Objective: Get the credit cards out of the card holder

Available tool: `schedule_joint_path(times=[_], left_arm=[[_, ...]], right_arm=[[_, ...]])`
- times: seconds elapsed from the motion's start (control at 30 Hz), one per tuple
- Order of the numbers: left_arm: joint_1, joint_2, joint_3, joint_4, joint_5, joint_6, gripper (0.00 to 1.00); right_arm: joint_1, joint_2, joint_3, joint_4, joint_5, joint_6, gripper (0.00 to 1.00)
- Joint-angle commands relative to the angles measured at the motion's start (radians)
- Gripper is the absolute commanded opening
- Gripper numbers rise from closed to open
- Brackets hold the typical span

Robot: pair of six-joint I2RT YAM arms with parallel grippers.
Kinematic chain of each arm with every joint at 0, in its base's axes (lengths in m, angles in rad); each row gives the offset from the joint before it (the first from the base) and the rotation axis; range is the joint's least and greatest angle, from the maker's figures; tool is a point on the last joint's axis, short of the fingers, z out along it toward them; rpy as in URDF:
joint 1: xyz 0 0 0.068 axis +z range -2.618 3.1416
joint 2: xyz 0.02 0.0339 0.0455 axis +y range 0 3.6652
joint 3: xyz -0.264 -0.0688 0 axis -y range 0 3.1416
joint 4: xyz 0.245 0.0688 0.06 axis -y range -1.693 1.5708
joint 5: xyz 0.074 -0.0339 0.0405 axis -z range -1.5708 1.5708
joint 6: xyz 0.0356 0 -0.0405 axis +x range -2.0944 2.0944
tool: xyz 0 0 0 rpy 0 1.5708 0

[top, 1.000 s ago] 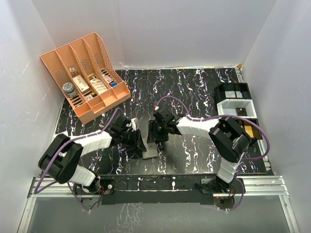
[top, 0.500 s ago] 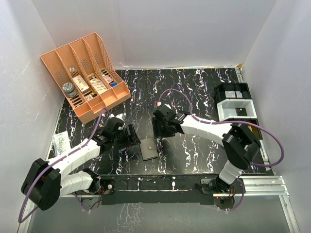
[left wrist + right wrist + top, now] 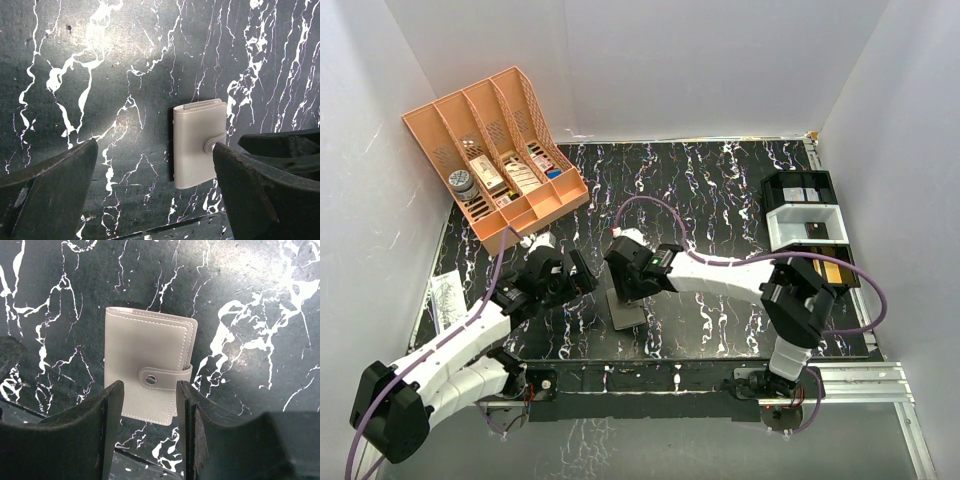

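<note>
Your left gripper (image 3: 155, 147) stands spread wide and grips nothing, over the black, white-veined marble-pattern tabletop (image 3: 720, 200). The flat grey stitched folding card holder (image 3: 627, 310) lies shut with its tab snapped, low centre of the top view, just right of that gripper. Your right gripper (image 3: 150, 385) hovers over the holder's tab end, jaws partly apart, clasping nothing.

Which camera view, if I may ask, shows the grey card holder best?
Right wrist: the closed flat grey folding card holder looks largest, snap tab clear. Left wrist shows it smaller; top external only a grey patch.
</note>
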Motion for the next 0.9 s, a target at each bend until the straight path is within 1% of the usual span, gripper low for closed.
schedule_joint_path(times=[0.0, 0.2, 0.4, 0.53, 0.6, 0.8, 0.87], left_arm=[[0.0, -0.042, -0.019, -0.018, -0.032, -0.034, 0.97], [0.0, -0.055, -0.012, -0.047, -0.052, -0.042, 0.93], [-0.001, -0.047, -0.009, -0.034, -0.044, -0.024, 0.9], [-0.001, -0.019, -0.004, -0.006, 0.003, 0.004, 0.83], [0.0, -0.002, -0.004, 0.01, 0.029, 0.008, 0.79], [0.0, 0.062, -0.015, 0.085, 0.133, 0.024, 0.69], [0.0, 0.093, -0.011, 0.114, 0.191, 0.044, 0.66]], right_arm=[[0.032, 0.064, 0.086, -0.051, 0.096, 0.019, 0.44], [0.064, 0.114, 0.118, -0.105, 0.152, 0.038, 0.42], [0.068, 0.14, 0.098, -0.106, 0.164, 0.05, 0.41], [0.068, 0.161, 0.094, -0.109, 0.178, 0.062, 0.38], [0.066, 0.159, 0.085, -0.098, 0.172, 0.07, 0.34], [0.045, 0.128, 0.021, -0.005, 0.078, 0.101, 0.23], [0.029, 0.112, -0.006, 0.028, 0.041, 0.112, 0.22]])
